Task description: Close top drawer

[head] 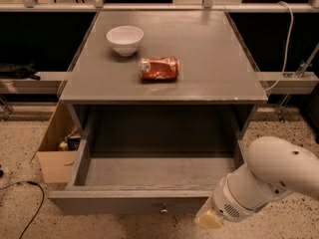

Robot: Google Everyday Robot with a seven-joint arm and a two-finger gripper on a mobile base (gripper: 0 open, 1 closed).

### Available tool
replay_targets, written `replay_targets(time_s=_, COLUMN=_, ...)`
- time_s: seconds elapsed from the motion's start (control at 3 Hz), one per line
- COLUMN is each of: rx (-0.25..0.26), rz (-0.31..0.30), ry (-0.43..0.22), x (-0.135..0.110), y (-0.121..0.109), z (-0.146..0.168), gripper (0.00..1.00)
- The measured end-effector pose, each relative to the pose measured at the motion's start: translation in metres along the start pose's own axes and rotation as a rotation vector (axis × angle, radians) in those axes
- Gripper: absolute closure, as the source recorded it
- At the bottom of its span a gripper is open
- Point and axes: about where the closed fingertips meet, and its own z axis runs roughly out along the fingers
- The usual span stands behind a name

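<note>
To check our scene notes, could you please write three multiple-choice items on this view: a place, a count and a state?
1. The wide grey wooden top drawer is: A) shut B) pulled open C) lifted out.
2. How many things lie on the grey table top? A) one B) two C) four.
3. Where is the robot's gripper? A) above the table top B) inside the drawer C) low, by the right end of the drawer's front.
Key: 1 B, its bare inside shows; 2 B, a round white bowl and a crumpled red package; 3 C, it sits there, outside the drawer.
</note>
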Motion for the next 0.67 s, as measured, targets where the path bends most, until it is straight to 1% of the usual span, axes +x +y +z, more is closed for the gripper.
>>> replay_targets(time_s=0.33, rx=0.000, rz=0.000, ry=0.000, x=0.0002, y=0.0001, z=0.0001, gripper=1.00)
replay_targets(time_s=0.67, rx=0.000, rz=0.000, ry=0.000, x=0.0002, y=0.0002, z=0.0001, gripper=0.77)
